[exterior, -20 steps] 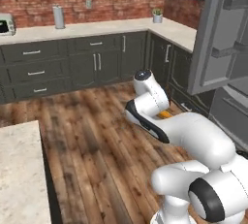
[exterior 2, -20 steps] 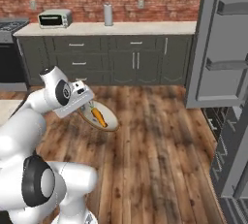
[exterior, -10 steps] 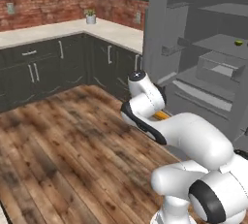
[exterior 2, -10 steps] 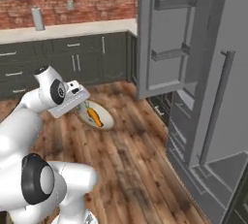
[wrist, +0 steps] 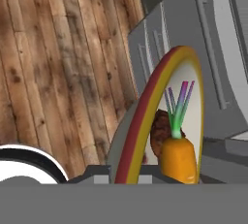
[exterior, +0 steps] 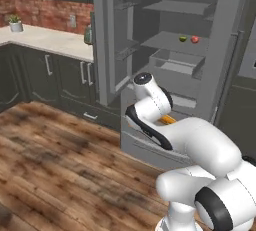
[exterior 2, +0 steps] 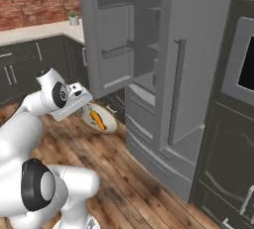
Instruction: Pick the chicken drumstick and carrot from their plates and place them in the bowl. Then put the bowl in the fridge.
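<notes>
Bowl [exterior 2: 100, 119] left of centre in right base view, tipped, rim clamped by the closed fingers [exterior 2: 88, 110], above the wood floor. Carrot [wrist: 178, 157] and probably the drumstick [wrist: 159, 132] inside, per hand view. Left base view shows the fridge [exterior: 175, 50] open, upper centre.

we note a wood plank floor [exterior: 55, 160], dark cabinets [exterior: 45, 72] under a pale worktop [exterior: 47, 42], a red brick wall [exterior: 50, 17], and a small potted plant [exterior: 16, 23] on that worktop.
</notes>
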